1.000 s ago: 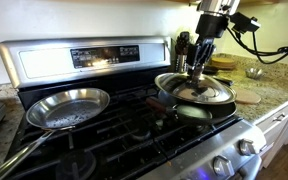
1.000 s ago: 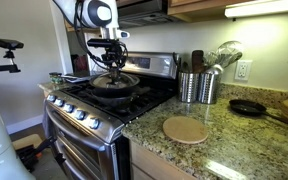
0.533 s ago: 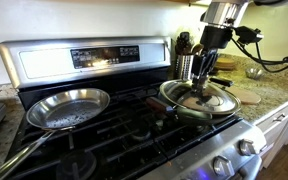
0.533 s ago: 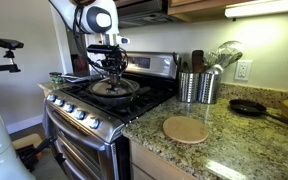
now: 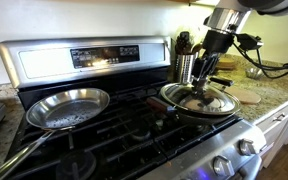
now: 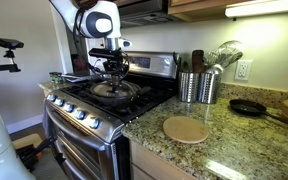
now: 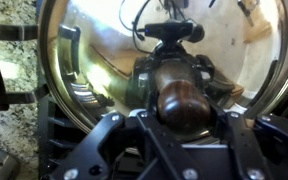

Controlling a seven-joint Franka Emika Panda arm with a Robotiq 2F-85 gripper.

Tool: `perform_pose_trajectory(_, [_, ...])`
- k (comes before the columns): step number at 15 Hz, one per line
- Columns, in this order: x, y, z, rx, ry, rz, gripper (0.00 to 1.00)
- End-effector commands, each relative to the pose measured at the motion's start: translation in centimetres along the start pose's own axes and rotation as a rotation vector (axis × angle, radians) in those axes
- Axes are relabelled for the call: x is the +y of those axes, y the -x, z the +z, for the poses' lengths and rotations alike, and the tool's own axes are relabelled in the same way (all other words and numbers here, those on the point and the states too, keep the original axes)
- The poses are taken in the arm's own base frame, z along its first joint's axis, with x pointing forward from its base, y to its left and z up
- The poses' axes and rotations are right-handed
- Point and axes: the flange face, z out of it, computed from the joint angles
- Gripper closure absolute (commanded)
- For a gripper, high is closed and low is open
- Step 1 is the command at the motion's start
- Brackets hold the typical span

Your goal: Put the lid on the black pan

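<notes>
On the gas range's surface (image 5: 114,140), the black pan (image 5: 180,113) sits at the front corner beside the granite counter. It is almost wholly covered by the lid (image 5: 214,102), which lies level on its rim in both exterior views (image 6: 112,90). By that lie the placing itself looks done, and the step in hand is the letting go. The next move seems to call for a straight lift clear of the lid, with the jaws wide enough not to snag it and drag it off centre. The claw (image 5: 202,86) hangs directly over the lid's middle (image 6: 110,74). In the wrist view the claw (image 7: 182,72) has its fingers (image 7: 144,78) on either side of the dark centre knob (image 7: 184,102), set only about as wide as the knob. Whether the pads press on the knob or stand just off it, I cannot tell; nothing else is between them.
</notes>
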Motion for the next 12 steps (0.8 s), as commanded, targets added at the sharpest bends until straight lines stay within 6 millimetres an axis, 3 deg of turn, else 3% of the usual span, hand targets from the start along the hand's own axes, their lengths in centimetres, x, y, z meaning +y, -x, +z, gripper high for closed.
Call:
perform_pose_trajectory(1, [0.7,0.7,0.0,0.03,0.0,-0.005,0.31])
perform_pose_trajectory(2, [0.8,0.8,0.0,0.035,0.001,-0.006,0.3])
perform_pose_trajectory(7, [1.4,0.9,-0.8,0.075,0.014,0.002,0.0])
perform_pose_trajectory(11, [1.8,1.2,-3.3,0.092,0.037,0.008,0.0])
perform_pose_trajectory(12, [1.9,1.3,-4.8,0.084,0.051,0.01,0.0])
